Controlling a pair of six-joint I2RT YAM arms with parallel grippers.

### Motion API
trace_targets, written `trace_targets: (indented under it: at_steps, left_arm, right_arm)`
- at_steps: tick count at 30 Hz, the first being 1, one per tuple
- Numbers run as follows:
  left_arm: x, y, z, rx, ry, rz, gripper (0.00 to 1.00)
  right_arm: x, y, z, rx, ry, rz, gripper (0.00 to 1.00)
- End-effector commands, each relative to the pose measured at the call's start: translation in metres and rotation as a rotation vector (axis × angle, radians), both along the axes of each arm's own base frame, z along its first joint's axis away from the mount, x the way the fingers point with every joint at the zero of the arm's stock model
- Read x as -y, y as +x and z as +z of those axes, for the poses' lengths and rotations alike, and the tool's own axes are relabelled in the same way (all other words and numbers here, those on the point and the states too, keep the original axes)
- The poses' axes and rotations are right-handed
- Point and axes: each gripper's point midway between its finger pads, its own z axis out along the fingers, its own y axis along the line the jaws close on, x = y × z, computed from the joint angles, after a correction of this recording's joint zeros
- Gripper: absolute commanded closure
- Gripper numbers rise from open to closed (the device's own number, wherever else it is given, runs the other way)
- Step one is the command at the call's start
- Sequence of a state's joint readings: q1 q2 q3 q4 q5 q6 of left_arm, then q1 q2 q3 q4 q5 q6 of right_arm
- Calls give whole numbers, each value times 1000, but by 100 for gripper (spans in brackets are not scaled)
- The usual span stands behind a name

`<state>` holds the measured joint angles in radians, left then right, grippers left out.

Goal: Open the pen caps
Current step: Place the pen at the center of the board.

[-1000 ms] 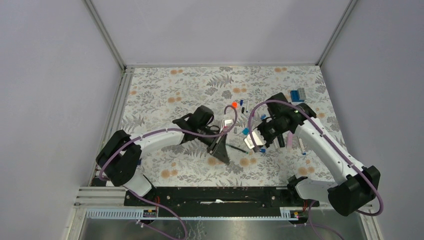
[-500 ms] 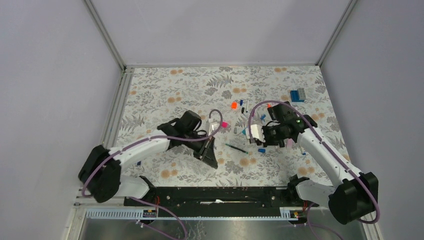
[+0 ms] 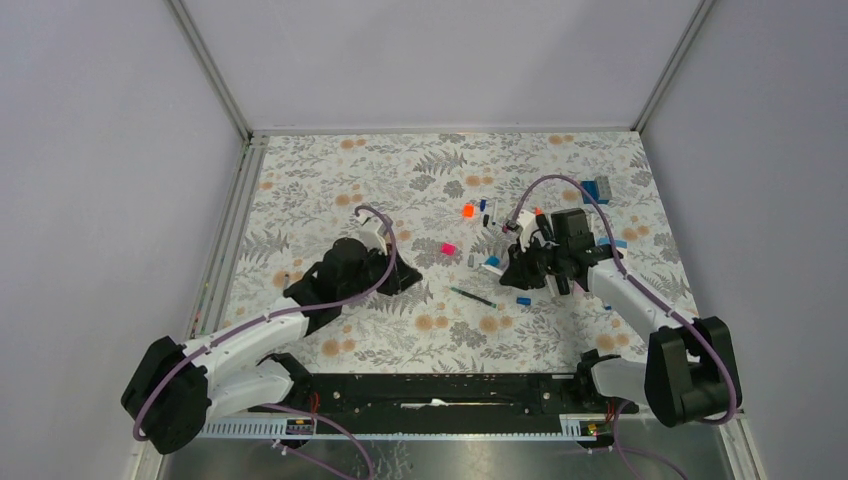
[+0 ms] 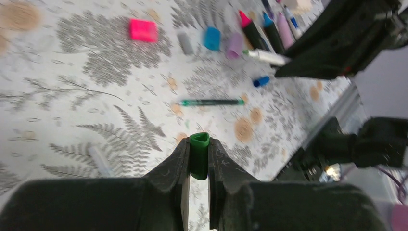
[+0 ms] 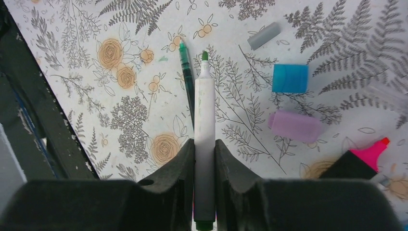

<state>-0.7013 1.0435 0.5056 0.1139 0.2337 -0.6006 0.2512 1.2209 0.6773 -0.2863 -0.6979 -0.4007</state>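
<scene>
My left gripper point(image 4: 198, 147) is shut on a small green pen cap point(image 4: 199, 154), held off the floral table; in the top view it point(image 3: 406, 280) sits left of centre. My right gripper point(image 5: 204, 159) is shut on a white pen point(image 5: 204, 110) whose bare green tip points away from me; in the top view it point(image 3: 515, 270) sits right of centre. Loose caps lie between the arms: pink point(image 4: 143, 30), blue point(image 5: 290, 78), lilac point(image 5: 294, 127), grey point(image 5: 264, 35), a small blue one point(image 4: 261, 81) and an orange one point(image 3: 468, 211).
A thin green pen point(image 5: 186, 77) lies on the table beside the held pen's tip. A black highlighter with a pink tip point(image 5: 361, 161) lies right of the right gripper. A blue block point(image 3: 597, 190) sits at the back right. More pens cluster behind the right gripper.
The left arm has drawn back to the left with the green cap. The right gripper has moved down with the white pen. The two grippers are now farther apart.
</scene>
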Motion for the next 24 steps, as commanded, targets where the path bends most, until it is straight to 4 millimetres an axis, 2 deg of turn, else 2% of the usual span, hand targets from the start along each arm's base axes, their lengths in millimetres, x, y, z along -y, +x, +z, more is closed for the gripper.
trace_targets:
  at_steps: [1, 4, 7, 12, 17, 24]
  left_arm:
    - [-19, 39, 30, 149, 43, 172, 100]
    - [-34, 42, 33, 199, 94, 218, 100]
    - [-38, 42, 33, 236, 86, 226, 100]
    - [-36, 43, 2, 165, 121, 228, 100]
    - [-30, 53, -14, 122, 159, 241, 100]
    - [-42, 61, -47, 37, 234, 342, 100]
  right_arm:
    - [-15, 7, 11, -56, 88, -17, 99]
    - [-17, 4, 9, -65, 77, 13, 97]
    - [-18, -3, 2, -71, 46, 52, 96]
    - [-25, -8, -11, -72, -25, 99, 95]
    - [-32, -10, -19, -76, -63, 115, 92]
    - [-39, -13, -26, -63, -92, 126, 91]
